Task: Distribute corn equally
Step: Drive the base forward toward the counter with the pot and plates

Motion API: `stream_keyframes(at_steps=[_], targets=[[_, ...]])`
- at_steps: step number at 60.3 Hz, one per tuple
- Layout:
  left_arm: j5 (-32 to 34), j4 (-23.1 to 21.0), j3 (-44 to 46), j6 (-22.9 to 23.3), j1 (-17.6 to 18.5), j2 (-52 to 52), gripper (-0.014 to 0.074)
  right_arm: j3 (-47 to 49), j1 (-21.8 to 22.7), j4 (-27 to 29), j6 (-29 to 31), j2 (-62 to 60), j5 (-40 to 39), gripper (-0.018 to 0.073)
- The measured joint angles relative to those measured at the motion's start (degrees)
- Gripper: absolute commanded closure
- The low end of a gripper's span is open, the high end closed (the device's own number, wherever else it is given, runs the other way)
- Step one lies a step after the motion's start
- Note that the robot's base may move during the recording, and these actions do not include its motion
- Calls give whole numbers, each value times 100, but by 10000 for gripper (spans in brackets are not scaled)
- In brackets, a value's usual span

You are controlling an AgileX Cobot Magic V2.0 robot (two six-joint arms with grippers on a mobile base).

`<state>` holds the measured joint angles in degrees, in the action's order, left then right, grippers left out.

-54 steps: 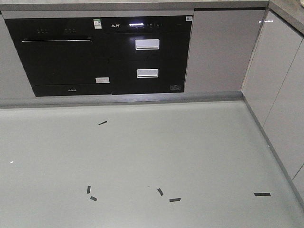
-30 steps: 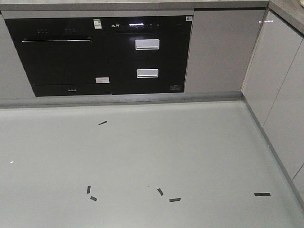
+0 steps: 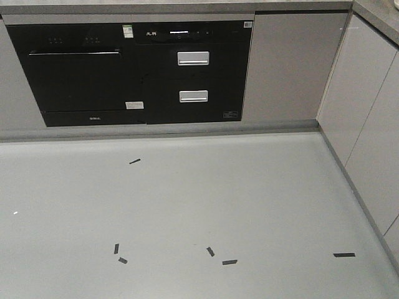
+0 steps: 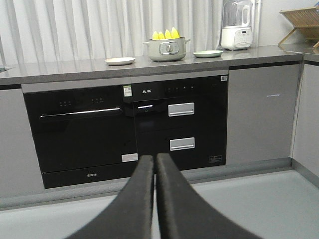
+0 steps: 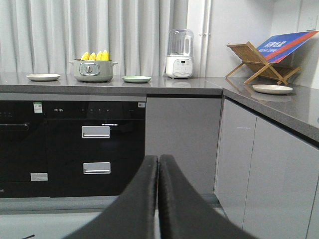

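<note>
Several yellow corn cobs [image 4: 165, 35] stand upright in a grey-green pot [image 4: 167, 50] on the far countertop; the right wrist view shows the same corn [image 5: 94, 55] in the pot [image 5: 92, 71]. A cream plate [image 4: 119, 60] lies left of the pot and a pale green plate [image 4: 208, 53] lies right of it. My left gripper [image 4: 155, 160] is shut and holds nothing, low and well short of the cabinets. My right gripper [image 5: 158, 160] is likewise shut on nothing. Neither gripper appears in the front view.
Black built-in appliances [image 3: 131, 71] fill the cabinet front under the counter [image 4: 149, 64]. A white blender [image 5: 180, 54], a wooden rack [image 5: 256, 62] and another plate [image 5: 272, 89] sit on the counter to the right. Black tape marks [image 3: 229, 261] dot the grey floor. White cabinets [image 3: 368, 124] line the right side.
</note>
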<state>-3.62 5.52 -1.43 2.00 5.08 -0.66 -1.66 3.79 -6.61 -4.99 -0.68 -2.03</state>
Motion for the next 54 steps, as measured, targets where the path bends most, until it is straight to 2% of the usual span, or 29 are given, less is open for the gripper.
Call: stream_keyframes(at_steps=[54], targets=[[0,0,0,0,0,0,603,0,0,0,0,0,0,569]])
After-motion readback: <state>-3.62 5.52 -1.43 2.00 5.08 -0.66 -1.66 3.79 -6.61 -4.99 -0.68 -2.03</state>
